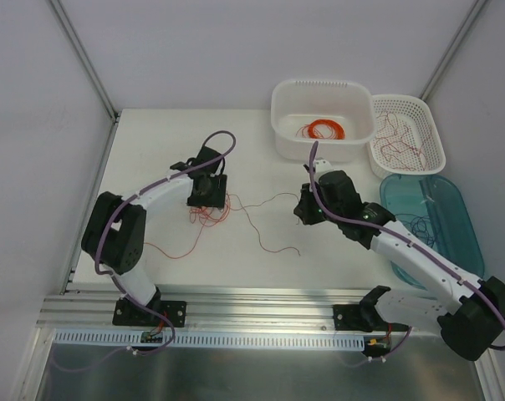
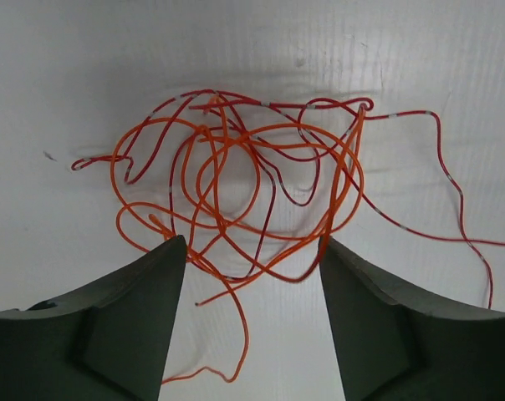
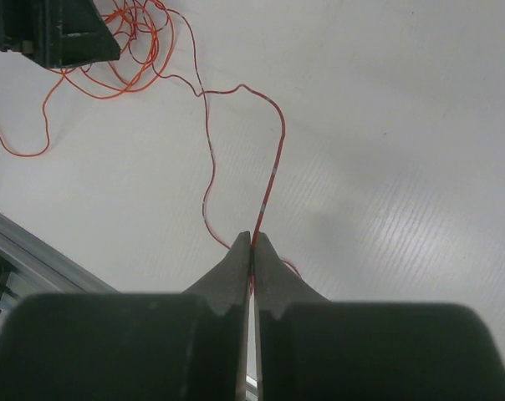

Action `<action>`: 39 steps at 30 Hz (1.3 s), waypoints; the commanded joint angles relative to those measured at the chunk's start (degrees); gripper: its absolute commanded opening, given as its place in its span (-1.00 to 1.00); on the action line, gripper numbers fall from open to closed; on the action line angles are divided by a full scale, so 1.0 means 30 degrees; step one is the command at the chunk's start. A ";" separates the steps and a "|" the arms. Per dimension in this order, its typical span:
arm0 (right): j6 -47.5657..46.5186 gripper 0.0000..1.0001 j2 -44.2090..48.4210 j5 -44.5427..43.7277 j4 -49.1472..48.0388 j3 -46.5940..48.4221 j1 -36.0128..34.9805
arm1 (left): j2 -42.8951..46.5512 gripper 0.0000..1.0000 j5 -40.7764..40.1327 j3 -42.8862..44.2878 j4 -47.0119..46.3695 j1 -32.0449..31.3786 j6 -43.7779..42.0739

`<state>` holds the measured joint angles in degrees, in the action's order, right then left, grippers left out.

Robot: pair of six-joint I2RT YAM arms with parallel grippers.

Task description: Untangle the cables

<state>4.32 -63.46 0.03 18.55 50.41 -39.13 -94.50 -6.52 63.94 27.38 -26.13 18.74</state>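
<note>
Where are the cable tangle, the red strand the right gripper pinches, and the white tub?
cable tangle (image 2: 257, 177), left wrist view, centre of the orange loops.
red strand (image 3: 272, 175), right wrist view, straight run below its bend.
white tub (image 1: 319, 83), top view, far rim.

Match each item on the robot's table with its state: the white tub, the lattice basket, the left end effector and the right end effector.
Items:
1. white tub
2. lattice basket
3. left end effector
4. right end effector

States:
A. shut on a red cable
B. holds loose red strands
C. open over the tangle
D. holds an orange coil

Pairs: 1-D, 2-B, 3-C, 4-A
</note>
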 commanded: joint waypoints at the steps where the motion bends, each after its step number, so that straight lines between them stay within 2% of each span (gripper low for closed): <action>1: 0.0085 -0.99 0.1026 -0.0474 0.0555 0.0071 -0.0022 | -0.1340 0.23 -0.0989 0.1184 -0.0160 0.0185 -0.0329; 3: -0.0207 -0.99 0.1289 -0.0976 0.1024 0.0100 0.0037 | -0.1780 -0.14 -0.1018 0.1624 -0.0160 0.0214 -0.0505; 4: -0.0324 -0.99 0.1639 -0.1500 0.1199 0.0129 0.0066 | -0.1753 -0.48 -0.1135 0.1828 -0.0131 0.0214 -0.0621; 5: -0.0587 -0.99 0.1816 -0.1708 0.1607 0.0187 0.0211 | -0.1404 -0.99 -0.1455 0.1946 -0.0131 0.0243 -0.0854; 7: -0.0852 -0.99 0.2284 -0.2351 0.2136 0.0480 0.0533 | -0.0789 -1.00 -0.1721 0.2326 -0.0015 0.0389 -0.1294; 10: -0.1116 -0.99 0.2782 -0.2472 0.3539 0.1209 0.2226 | 0.0967 -1.00 -0.1956 0.3115 0.0511 0.1324 -0.2026; 13: -0.1117 -0.99 0.3223 -0.2298 0.4623 0.1942 0.3694 | 0.2960 -1.00 -0.2044 0.3906 0.0979 0.3022 -0.2263; 17: -0.1029 -0.99 0.3838 -0.0893 0.5884 0.3229 0.7349 | 0.5010 -1.00 -0.2044 0.5109 0.1566 0.5774 -0.1768; 21: -0.0707 -0.99 0.3986 0.0480 0.6766 0.4288 0.9760 | 0.5367 -1.00 -0.1839 0.6544 0.2007 0.8586 -0.1267; 25: -0.0238 -0.99 0.4073 0.1362 0.7177 0.4729 1.1662 | 0.5045 -0.99 -0.1984 0.7571 0.2504 0.9616 -0.1238; 28: -0.0179 -0.99 0.4016 0.1949 0.7294 0.4875 1.2194 | 0.4928 -0.99 -0.1899 0.7398 0.2711 0.9853 -0.1208; 32: -0.0763 -0.99 0.3490 0.4027 0.7060 0.4729 1.2167 | 0.5044 -1.00 0.0643 0.6637 0.2711 0.9853 -0.1180; 34: -0.0911 -0.98 0.2993 0.4673 0.7265 0.4467 1.2021 | 0.5102 -1.00 0.3131 0.6082 0.2681 0.9765 -0.1033; 36: -0.1348 -0.83 0.2582 0.5376 0.7440 0.4349 1.1816 | 0.5191 -1.00 0.5005 0.5700 0.2623 0.8806 -0.1033; 37: -0.1351 -0.49 0.2377 0.5931 0.7702 0.4377 1.1379 | 0.5220 -1.00 0.5335 0.5350 0.2565 0.8189 -0.1323; 39: -0.2199 -0.15 0.1790 0.6082 0.7909 0.4406 1.0704 | 0.5249 -1.00 0.5456 0.4967 0.2535 0.5971 -0.1617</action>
<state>0.99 -56.49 13.37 40.45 62.78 -4.62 -79.68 1.89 80.36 35.07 -0.93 14.55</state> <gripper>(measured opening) 0.361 0.010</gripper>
